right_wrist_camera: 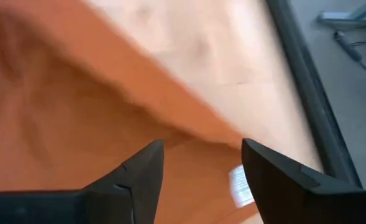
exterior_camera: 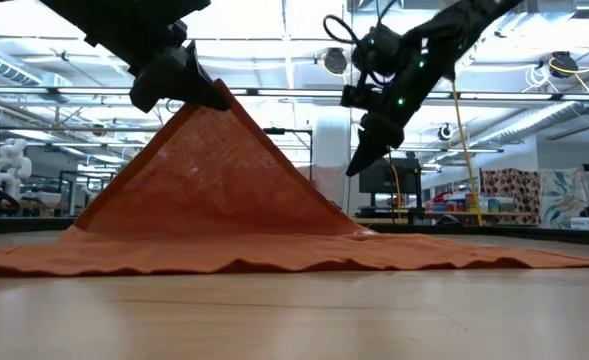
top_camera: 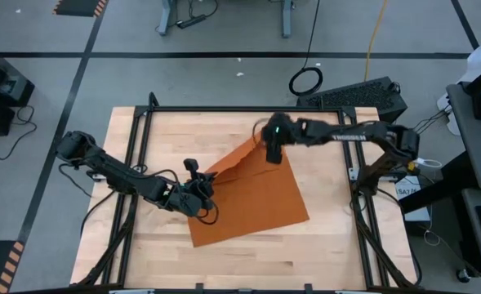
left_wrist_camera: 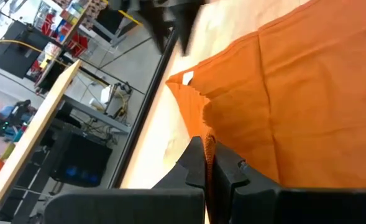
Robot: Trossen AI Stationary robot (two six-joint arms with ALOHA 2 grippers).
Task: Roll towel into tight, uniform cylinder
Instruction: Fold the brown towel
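Left gripper (top_camera: pixel 198 194) is clamping the towel (top_camera: pixel 256 192) edge, lifting it into 1 peak. Right gripper (right_wrist_camera: pixel 201 165) is hovering above the towel's far corner, fingers apart.

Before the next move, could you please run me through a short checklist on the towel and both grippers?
1. Left gripper shut on the towel: ok, the cloth is pinched between its fingers in the left wrist view.
2. Towel edge lifted: ok, the low view shows it tented up off the wooden table under that gripper.
3. Right gripper free of the towel: ok, its fingers stand open above the cloth, holding nothing.
4. White tag located: ok, at a corner lying on the table.
5. Roll started: not ok, no cylinder has formed yet.
6. Rest of the towel flat: cannot tell, low ripples show along its near edge.
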